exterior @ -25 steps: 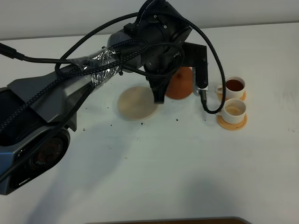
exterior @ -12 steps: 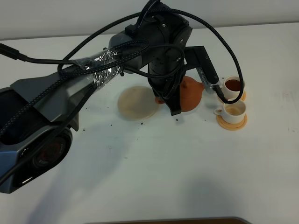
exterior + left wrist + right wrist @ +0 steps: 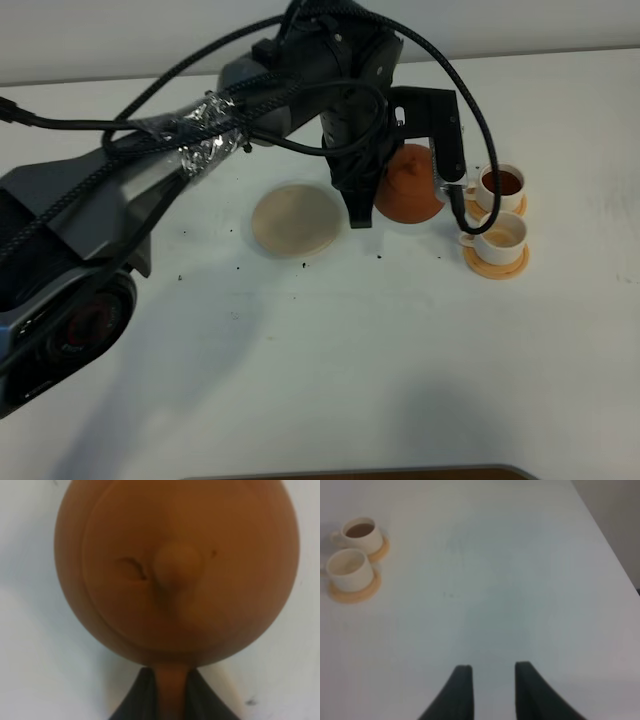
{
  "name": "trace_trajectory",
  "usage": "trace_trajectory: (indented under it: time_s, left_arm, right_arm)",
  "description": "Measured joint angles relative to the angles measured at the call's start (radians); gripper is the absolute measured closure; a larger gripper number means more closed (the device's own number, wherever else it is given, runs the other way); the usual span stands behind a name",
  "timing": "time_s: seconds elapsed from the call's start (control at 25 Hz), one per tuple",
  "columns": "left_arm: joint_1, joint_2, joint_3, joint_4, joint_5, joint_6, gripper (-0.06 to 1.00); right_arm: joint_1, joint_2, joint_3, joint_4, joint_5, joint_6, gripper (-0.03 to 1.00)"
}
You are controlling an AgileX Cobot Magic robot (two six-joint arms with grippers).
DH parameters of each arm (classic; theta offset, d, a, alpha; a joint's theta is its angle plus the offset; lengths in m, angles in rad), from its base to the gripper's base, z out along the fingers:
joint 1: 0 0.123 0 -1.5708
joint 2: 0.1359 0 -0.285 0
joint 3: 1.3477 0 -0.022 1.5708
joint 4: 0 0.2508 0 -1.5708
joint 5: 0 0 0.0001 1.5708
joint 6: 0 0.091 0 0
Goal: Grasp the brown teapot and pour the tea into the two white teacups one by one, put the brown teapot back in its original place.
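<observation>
Nearest you, the front teacup (image 3: 500,235) on its orange saucer (image 3: 495,270) looks pale inside, so I think it has little or no tea yet. A bit farther back, the beige coaster (image 3: 295,219) lies bare on the table (image 3: 330,380). Next to it, your left hand (image 3: 171,681) is clamped tight on the loop handle of the brown teapot (image 3: 408,185), right by the cups. The back teacup (image 3: 501,182) has dark tea in it. Your right hand (image 3: 492,667) is well away, fingers apart, holding nothing. I think you are on the second pour. Next, bring the spout over the front cup and tip slowly.
</observation>
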Motion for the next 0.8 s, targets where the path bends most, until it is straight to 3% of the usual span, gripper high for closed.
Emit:
trace_trajectory:
  time_s: [0.16, 0.32, 0.8]
  left_arm:
    - [-0.009, -0.017, 0.0, 0.0, 0.024, 0.133, 0.8]
    - [-0.022, -0.017, 0.0, -0.003, 0.102, 0.201, 0.8]
    - [-0.006, -0.017, 0.076, -0.003, 0.118, 0.26, 0.8]
  right_arm:
    - [0.0, 0.0, 0.0, 0.0, 0.0, 0.0, 0.73]
    - [0.0, 0.0, 0.0, 0.0, 0.0, 0.0, 0.73]
    - [0.0, 0.0, 0.0, 0.0, 0.0, 0.0, 0.73]
